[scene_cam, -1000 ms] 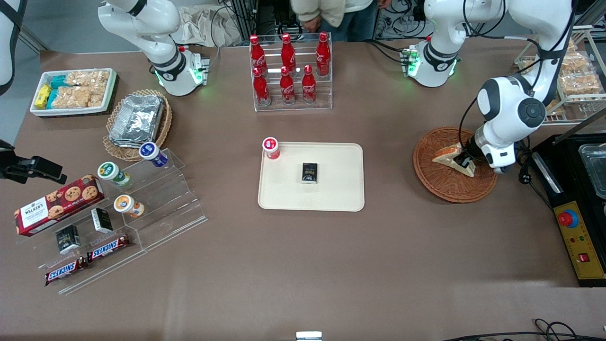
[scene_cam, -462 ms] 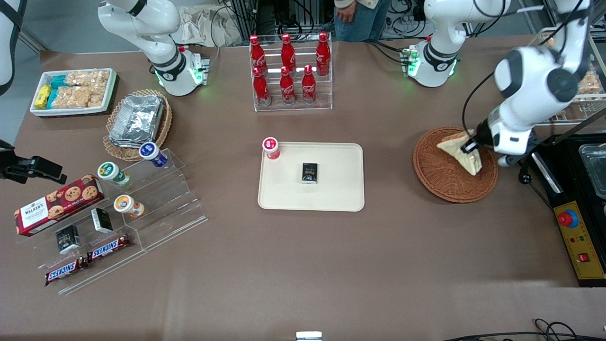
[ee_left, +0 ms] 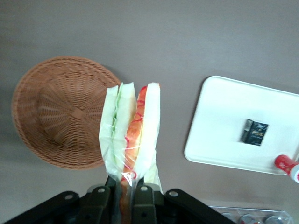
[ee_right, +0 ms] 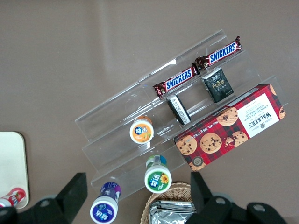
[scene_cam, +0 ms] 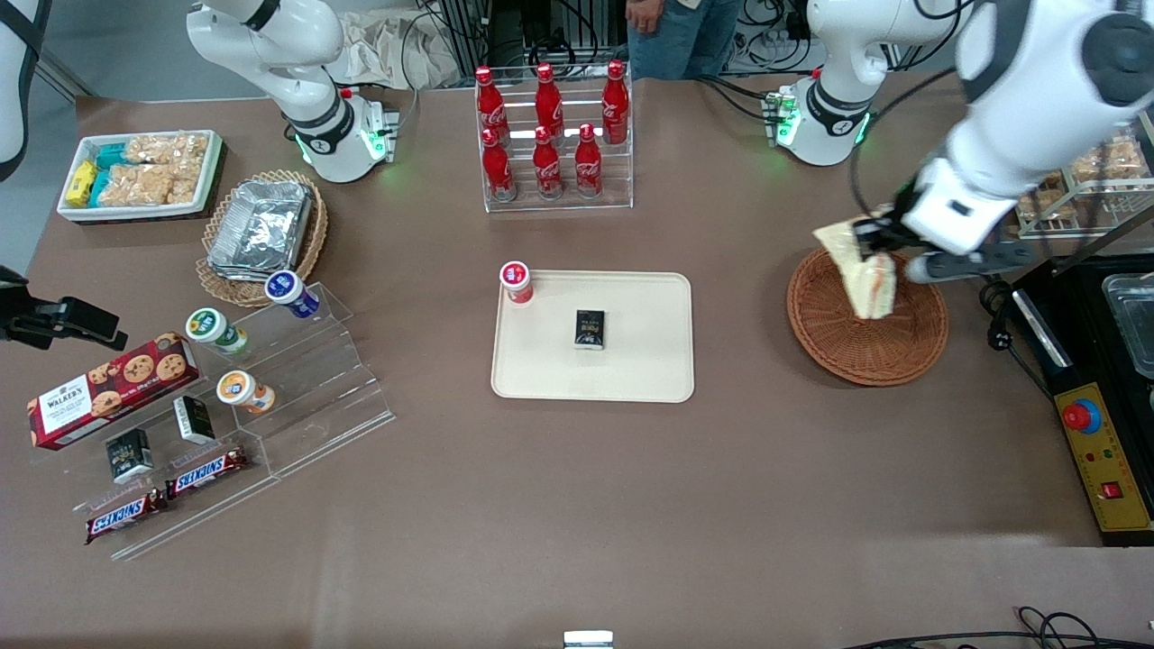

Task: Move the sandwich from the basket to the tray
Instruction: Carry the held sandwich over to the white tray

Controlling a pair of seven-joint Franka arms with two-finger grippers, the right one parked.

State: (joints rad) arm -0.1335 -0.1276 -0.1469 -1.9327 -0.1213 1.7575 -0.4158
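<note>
My left gripper (scene_cam: 873, 245) is shut on the sandwich (scene_cam: 864, 275), a plastic-wrapped wedge of white bread with red and green filling, and holds it in the air above the reddish-brown wicker basket (scene_cam: 838, 347). In the left wrist view the sandwich (ee_left: 133, 130) hangs from the gripper (ee_left: 125, 193), with the empty basket (ee_left: 58, 112) below it. The cream tray (scene_cam: 631, 379) lies mid-table, toward the parked arm from the basket; it also shows in the left wrist view (ee_left: 219, 116). A small black packet (scene_cam: 590, 328) lies on it.
A red-capped cup (scene_cam: 516, 281) stands at the tray's corner. A rack of red cola bottles (scene_cam: 552, 135) stands farther from the camera than the tray. A black unit with a yellow control box (scene_cam: 1104, 469) sits at the working arm's end. Snack shelves (scene_cam: 225, 406) lie toward the parked arm's end.
The gripper has lifted the sandwich out of the basket; it now hangs well above the basket's rim and has shifted slightly toward the tray.
</note>
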